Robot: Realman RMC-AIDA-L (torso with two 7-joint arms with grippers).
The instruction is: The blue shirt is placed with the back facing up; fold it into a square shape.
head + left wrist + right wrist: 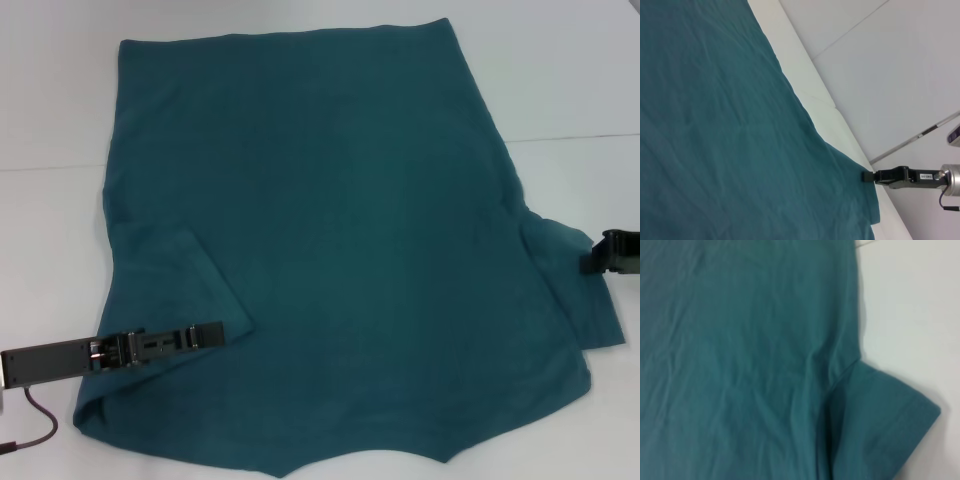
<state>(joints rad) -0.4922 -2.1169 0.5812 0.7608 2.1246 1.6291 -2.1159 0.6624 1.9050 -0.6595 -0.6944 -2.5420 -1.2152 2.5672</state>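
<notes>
Blue shirt (340, 260) lies spread back-up on the table (560, 70); left gripper (205, 334), fingers pressed together over the folded-in sleeve at 8 o'clock, may drag it askew; right gripper (598, 258) at 3 o'clock, fingers indeterminate.

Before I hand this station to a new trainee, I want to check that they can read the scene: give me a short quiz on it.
1. True or false: the left sleeve is already folded in over the shirt.
2. Where is the right gripper?
A. at the right sleeve's edge
B. over the collar
C. at the far hem
3. Fill in: the left gripper lies flat over the ___ sleeve.

Key: 1 true. 2 A: the left wrist view shows its tip at the cloth edge. 3 left.
</notes>
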